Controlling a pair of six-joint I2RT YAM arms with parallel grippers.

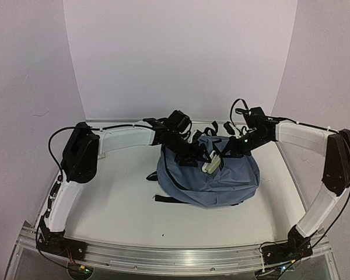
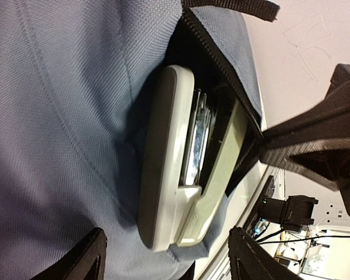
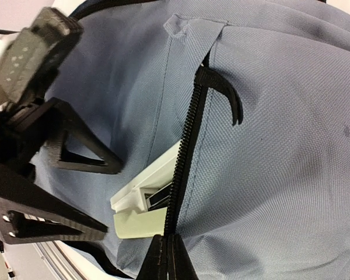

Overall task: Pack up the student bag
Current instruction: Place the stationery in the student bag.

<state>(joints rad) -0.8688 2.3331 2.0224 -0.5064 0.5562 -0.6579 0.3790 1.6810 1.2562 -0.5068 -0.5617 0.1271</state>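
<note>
The student bag point(image 1: 227, 184), blue-grey with black straps, lies in the middle of the table. A white and pale green stapler point(image 2: 169, 163) sticks halfway out of its unzipped front pocket point(image 3: 189, 134). My left gripper point(image 2: 169, 249) is open, with one finger on each side of the stapler's outer end, neither touching it. My right gripper point(image 3: 166, 259) is shut on the pocket's zipper edge and holds the mouth open beside the stapler point(image 3: 146, 186). In the top view the left gripper point(image 1: 191, 153) and the right gripper point(image 1: 228, 150) meet over the bag's far side, with the stapler point(image 1: 212, 161) between them.
Black straps point(image 1: 166, 199) trail from the bag toward the near left. White walls point(image 1: 181, 58) close off the back and sides of the table. A metal rail point(image 1: 175, 256) with both arm bases runs along the near edge.
</note>
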